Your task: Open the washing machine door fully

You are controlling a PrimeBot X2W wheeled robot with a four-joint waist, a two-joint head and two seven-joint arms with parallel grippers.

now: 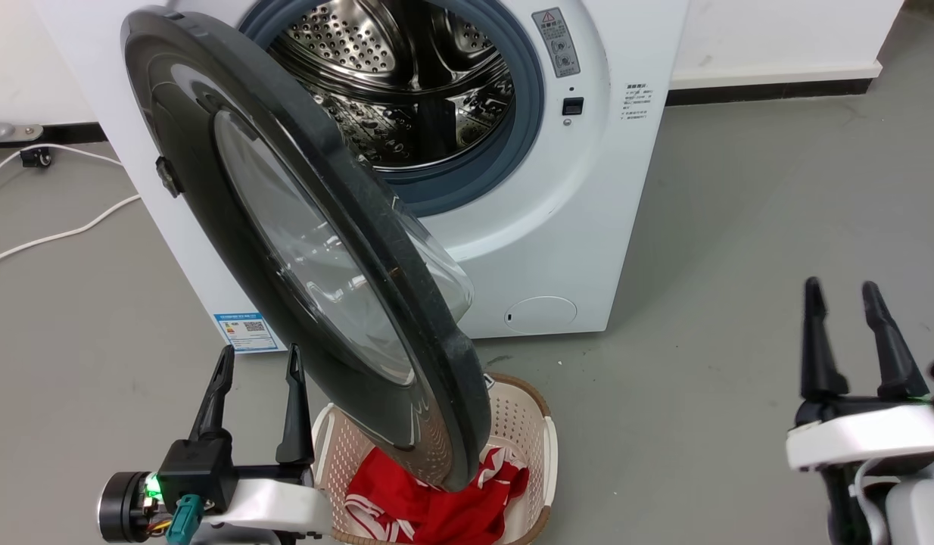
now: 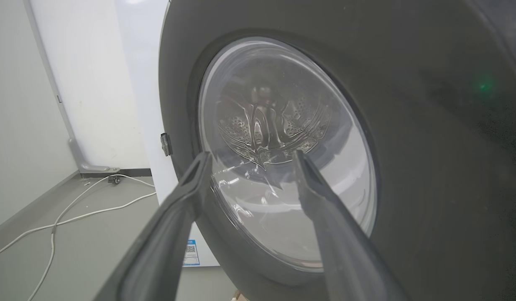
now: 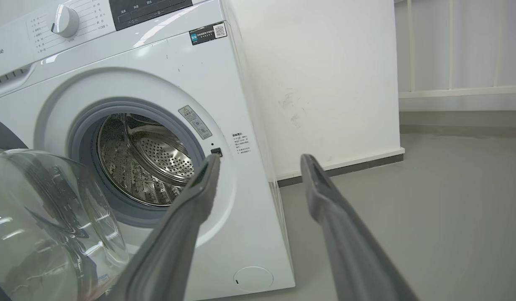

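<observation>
Door (image 1: 308, 250) stands ajar from washing machine (image 1: 573, 227); I see left end effector (image 1: 259, 359), right end effector (image 1: 842, 291) both apart, empty.

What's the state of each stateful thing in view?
door, partly open
drum, empty where visible
basket, holds red cloth
left hand, open, empty, at the door's outer face
right hand, open, empty

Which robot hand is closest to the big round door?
The left gripper: its fingers sit right by the door, pointing at its glass. The right gripper is far off, over bare floor.
</observation>
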